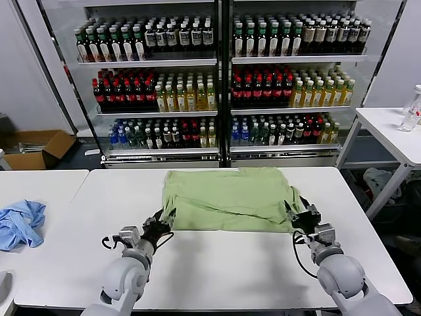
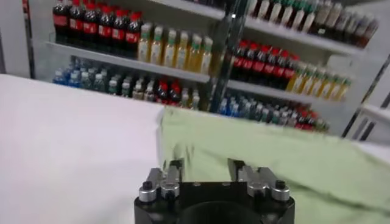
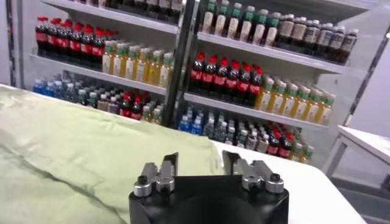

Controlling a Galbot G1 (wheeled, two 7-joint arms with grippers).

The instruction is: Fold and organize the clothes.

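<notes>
A white table (image 1: 217, 263) is set before glass-fronted coolers of bottles (image 1: 217, 79). The green T-shirt (image 1: 227, 197) is spread flat, long axis crosswise, just ahead of both parted, empty jaws: left gripper (image 1: 164, 219) and right gripper (image 1: 296, 209) are poised at its near corners

The head view looks forward and down from above the counter's (image 1: 217, 263) near edge, taking in all 4 corners and the 2 bottle shelves (image 1: 217, 85) beyond the far edge. Each wrist view sits low behind its own gripper, close to the counter, facing the far edge. All 3 views share the green T-shirt (image 1: 227, 197) and the shelves.
</notes>
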